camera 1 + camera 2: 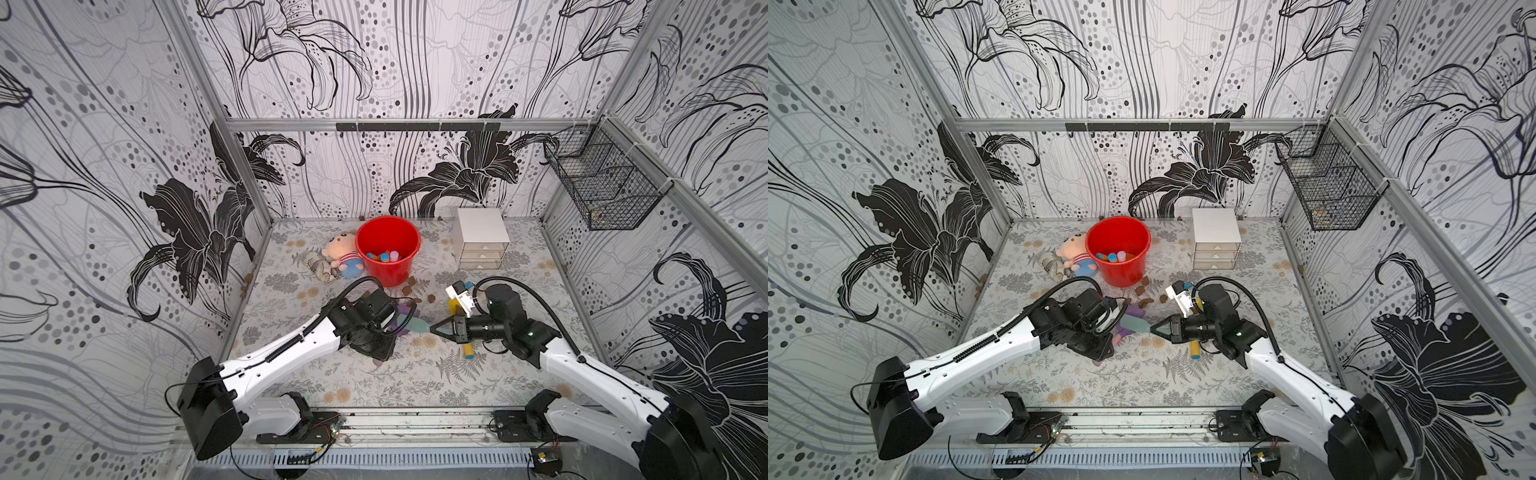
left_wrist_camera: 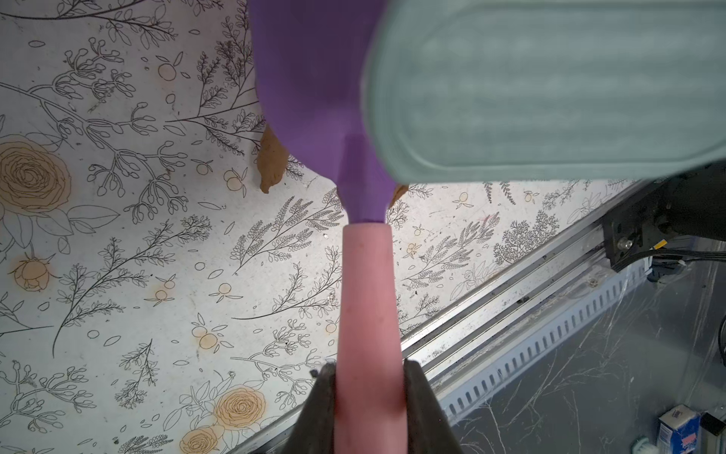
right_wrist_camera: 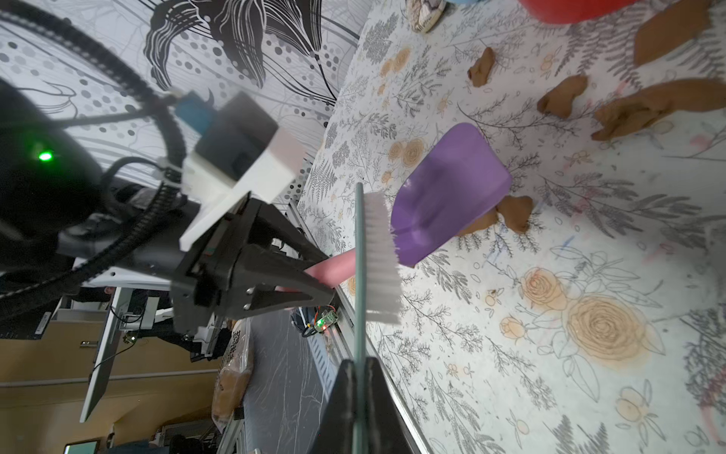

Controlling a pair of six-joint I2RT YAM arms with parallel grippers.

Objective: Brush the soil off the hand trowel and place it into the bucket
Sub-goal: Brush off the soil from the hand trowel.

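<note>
My left gripper is shut on the pink handle of the hand trowel, whose purple blade hangs just above the floral mat. In my right gripper, also shut, is the thin pale-green back of a brush. Its white bristles touch the blade's handle end. Brown soil clumps lie on the mat beyond and under the blade. The red bucket stands upright behind both grippers. In both top views the left wrist hides most of the trowel.
A plush doll lies left of the bucket, and a white drawer box stands to its right. Coloured items sit inside the bucket. A yellow tool lies under my right arm. A wire basket hangs on the right wall.
</note>
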